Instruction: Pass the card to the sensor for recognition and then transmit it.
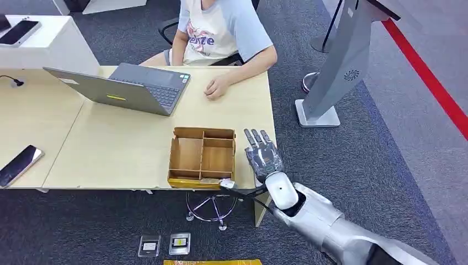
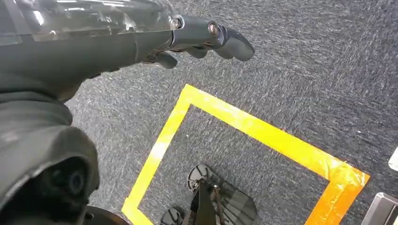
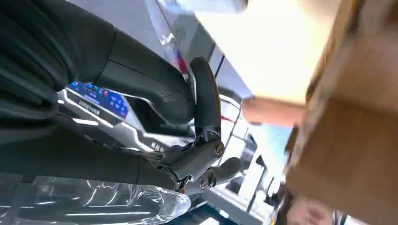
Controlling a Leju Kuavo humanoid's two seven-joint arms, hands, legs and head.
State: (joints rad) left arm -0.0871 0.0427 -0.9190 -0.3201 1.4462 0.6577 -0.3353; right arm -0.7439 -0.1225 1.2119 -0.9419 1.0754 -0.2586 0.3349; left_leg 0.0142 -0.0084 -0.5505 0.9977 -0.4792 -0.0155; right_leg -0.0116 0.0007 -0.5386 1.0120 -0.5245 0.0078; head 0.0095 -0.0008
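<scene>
Person (image 1: 221, 33) cut off at top edge of head view. Grey kiosk (image 1: 339, 61) cropped above its sloped panel. Two small cards on floor (image 1: 164, 244) too small to read. Cardboard box (image 3: 347, 154) blurred in right wrist view. Left robot hand (image 2: 206, 40) partly behind its own cover.

Dark grey carpet floor (image 1: 386, 154) with a red stripe (image 1: 430, 77), pale wooden desk (image 1: 127, 143).

Open laptop (image 1: 138, 85) and phone (image 1: 19, 164) on table (image 1: 121, 149); person's hand (image 1: 216, 86) beside laptop.
</scene>
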